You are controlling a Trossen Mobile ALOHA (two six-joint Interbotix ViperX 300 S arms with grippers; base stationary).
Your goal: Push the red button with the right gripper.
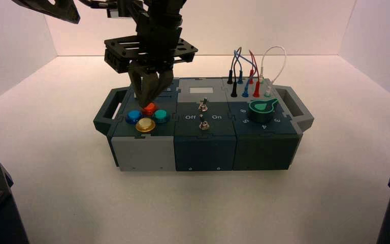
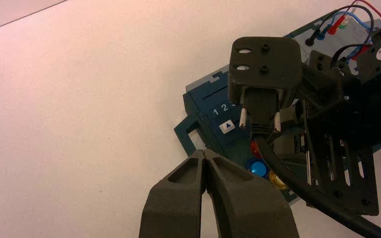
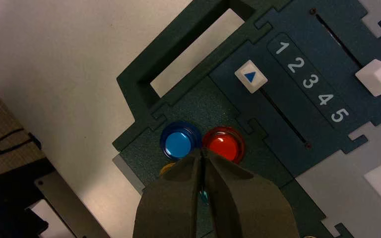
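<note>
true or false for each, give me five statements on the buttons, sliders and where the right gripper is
1. The right gripper is over the button cluster at the box's left end. True.
2. The knob is on the left part of the box. False: it is on the right part.
3. The red button sits next to the blue button. True.
4. The slider cap beside the printed numbers is at the 5 end. False: it is at the 1 end.
5. The yellow button is the one farthest from the camera in the high view. False: it is the nearest; the red one is farthest.
</note>
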